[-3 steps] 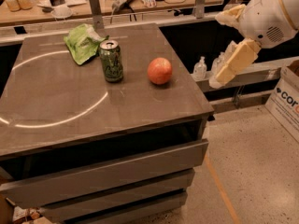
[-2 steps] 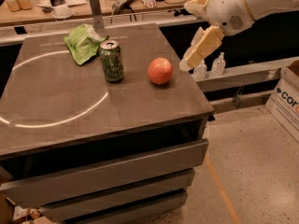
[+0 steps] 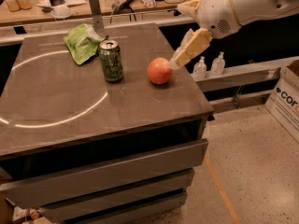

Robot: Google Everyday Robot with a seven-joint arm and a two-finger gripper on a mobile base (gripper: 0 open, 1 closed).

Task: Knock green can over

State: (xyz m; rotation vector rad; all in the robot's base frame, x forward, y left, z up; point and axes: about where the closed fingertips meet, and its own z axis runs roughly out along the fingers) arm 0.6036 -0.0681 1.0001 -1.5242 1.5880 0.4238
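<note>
Grey table [image 3: 70, 106] carries green can [image 3: 110, 60], red apple [image 3: 159, 71], light green bag [image 3: 81, 42]; hand [image 3: 176, 63] at table edge beside apple

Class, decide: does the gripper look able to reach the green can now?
Probably yes, though not straight: the gripper hangs beside the apple, which sits between it and the green can; passing above looks free.

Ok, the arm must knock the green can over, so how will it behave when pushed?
The green can stands upright, tall and narrow, so a push near its top would probably tip it. Being round, it may then roll on the flat table. The gripper hangs by the apple, which sits between them and might roll if bumped.
</note>
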